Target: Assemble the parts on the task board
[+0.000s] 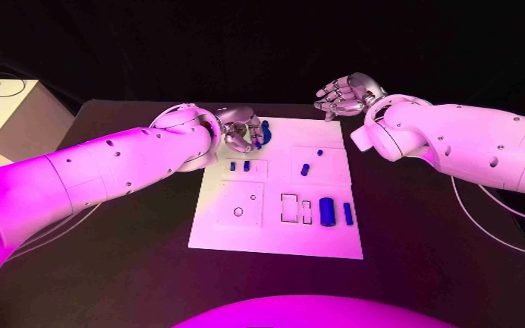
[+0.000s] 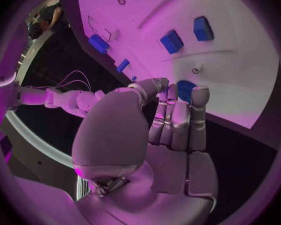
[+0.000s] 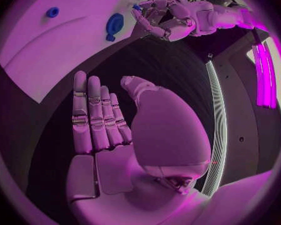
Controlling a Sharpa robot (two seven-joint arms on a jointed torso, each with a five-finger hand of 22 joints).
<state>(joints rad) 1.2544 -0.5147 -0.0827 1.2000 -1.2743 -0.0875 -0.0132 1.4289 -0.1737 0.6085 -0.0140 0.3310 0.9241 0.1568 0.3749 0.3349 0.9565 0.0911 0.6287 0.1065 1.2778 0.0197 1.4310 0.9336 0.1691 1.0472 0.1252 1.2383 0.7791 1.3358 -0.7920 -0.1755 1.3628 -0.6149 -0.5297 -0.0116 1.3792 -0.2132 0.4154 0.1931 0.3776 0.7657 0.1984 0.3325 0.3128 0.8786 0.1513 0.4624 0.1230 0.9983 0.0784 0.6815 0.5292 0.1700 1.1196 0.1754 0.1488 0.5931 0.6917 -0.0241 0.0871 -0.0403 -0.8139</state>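
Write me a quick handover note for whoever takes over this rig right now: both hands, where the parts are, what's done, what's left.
Left hand: over the far left corner of the board, fingers curled beside the blue part there; whether it grips the part cannot be told.
Right hand: open, holding nothing, raised beyond the board's far right corner.
Parts: small pieces mid-board left, two more mid-board right, a cylinder and a slim bar at the near right.
Done: no assembled pair is evident.
Left: several outlined slots stand empty; most parts need placing.
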